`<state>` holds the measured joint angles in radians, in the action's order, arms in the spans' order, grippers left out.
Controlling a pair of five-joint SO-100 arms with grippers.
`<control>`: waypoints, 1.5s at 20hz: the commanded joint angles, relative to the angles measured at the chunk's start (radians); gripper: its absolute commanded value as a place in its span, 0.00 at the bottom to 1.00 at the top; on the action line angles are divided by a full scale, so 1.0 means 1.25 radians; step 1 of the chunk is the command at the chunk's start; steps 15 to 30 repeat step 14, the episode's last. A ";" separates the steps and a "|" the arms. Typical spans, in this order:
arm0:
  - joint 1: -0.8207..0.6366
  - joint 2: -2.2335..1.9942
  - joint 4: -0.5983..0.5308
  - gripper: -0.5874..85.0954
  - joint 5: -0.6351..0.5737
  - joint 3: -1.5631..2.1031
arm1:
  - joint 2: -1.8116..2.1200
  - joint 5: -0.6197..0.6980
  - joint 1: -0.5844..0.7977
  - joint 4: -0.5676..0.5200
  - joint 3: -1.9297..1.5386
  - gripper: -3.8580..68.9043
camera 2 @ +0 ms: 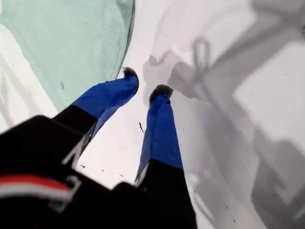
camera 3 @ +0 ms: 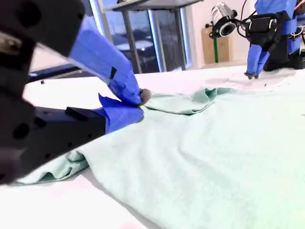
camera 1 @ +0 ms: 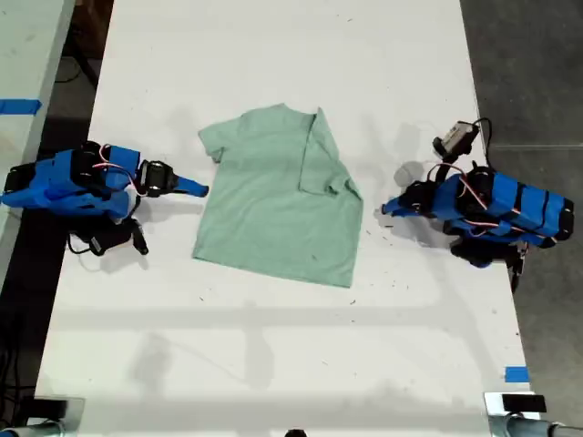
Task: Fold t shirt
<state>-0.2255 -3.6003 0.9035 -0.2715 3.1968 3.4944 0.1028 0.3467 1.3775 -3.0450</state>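
Observation:
The pale mint-green t shirt (camera 1: 273,205) lies flat in the middle of the white table (camera 1: 273,55), neck toward the far edge. Its sleeve on the exterior view's right is folded in over the body. My first gripper (camera 1: 390,209) rests just off the shirt's edge on the exterior view's right. It is open, with bare table between its blue fingers (camera 2: 159,129) and the t shirt (camera 2: 71,43) off to one side. My second gripper (camera 1: 199,189) is at the shirt's edge on the exterior view's left. Its jaws are shut, tips (camera 3: 142,98) low over the t shirt (camera 3: 214,157), with no cloth seen between them.
Both blue arms lie on the table, one on each side of the shirt. Blue tape marks (camera 1: 516,374) sit near the table's near corner on the exterior view's right. Dark floor runs past the table's side edges. The other arm (camera 3: 267,33) with its camera shows across the cloth.

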 commanded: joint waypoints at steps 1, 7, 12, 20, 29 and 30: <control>-0.013 -0.006 0.004 0.00 0.039 0.010 | 0.007 -0.009 0.006 0.002 -0.032 0.17; -0.011 -0.006 0.010 0.00 0.067 0.013 | 0.007 -0.009 0.006 0.002 -0.032 0.17; -0.012 -0.006 0.011 0.00 0.067 0.013 | 0.007 -0.009 0.006 0.002 -0.032 0.17; -0.010 -0.006 0.011 0.00 0.067 0.013 | 0.007 -0.009 0.006 0.002 -0.032 0.17; -0.010 -0.006 0.011 0.00 0.067 0.013 | 0.007 -0.009 0.006 0.002 -0.032 0.17; -0.010 -0.006 0.011 0.00 0.067 0.013 | 0.007 -0.009 0.006 0.002 -0.032 0.17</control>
